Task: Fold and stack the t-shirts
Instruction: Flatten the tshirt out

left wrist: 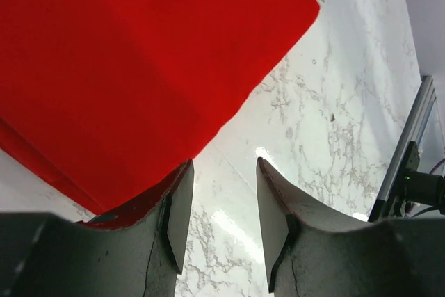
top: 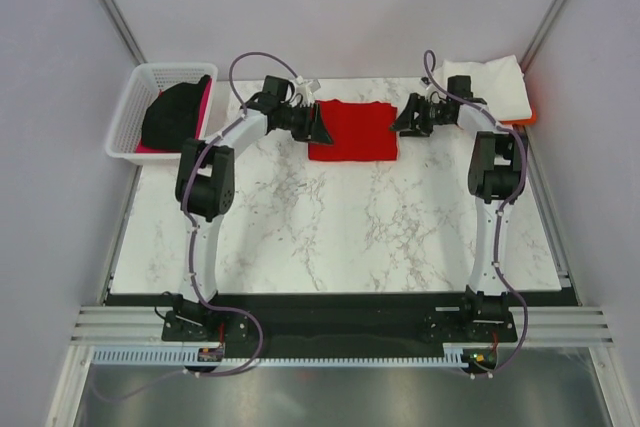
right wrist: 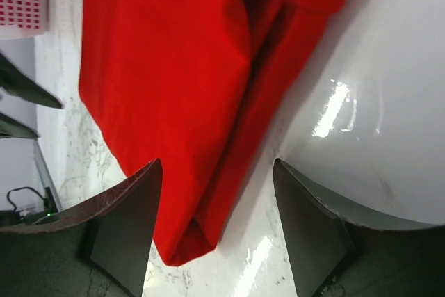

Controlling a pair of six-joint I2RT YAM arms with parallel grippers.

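You see one red t-shirt (top: 352, 130), one white t-shirt (top: 490, 82), one orange t-shirt (top: 521, 118), one black t-shirt (top: 173, 114), one magenta-pink t-shirt (top: 204, 104), one lattice basket (top: 124, 119), two arms (top: 205, 182) (top: 495, 172).

Orange t-shirt (top: 522, 119) mostly hidden beneath the white t-shirt (top: 488, 80)

We log the red t-shirt (top: 352, 130) folded flat toward 12 o'clock on the table (top: 330, 232). Left gripper (top: 322, 125) sits at its 9 o'clock edge, right gripper (top: 400, 119) at 3; basket (top: 128, 112) at 10 o'clock.

Open marble table (top: 340, 237) before the red t-shirt (top: 352, 130); basket (top: 128, 119) far left, white t-shirt (top: 490, 82) far right.
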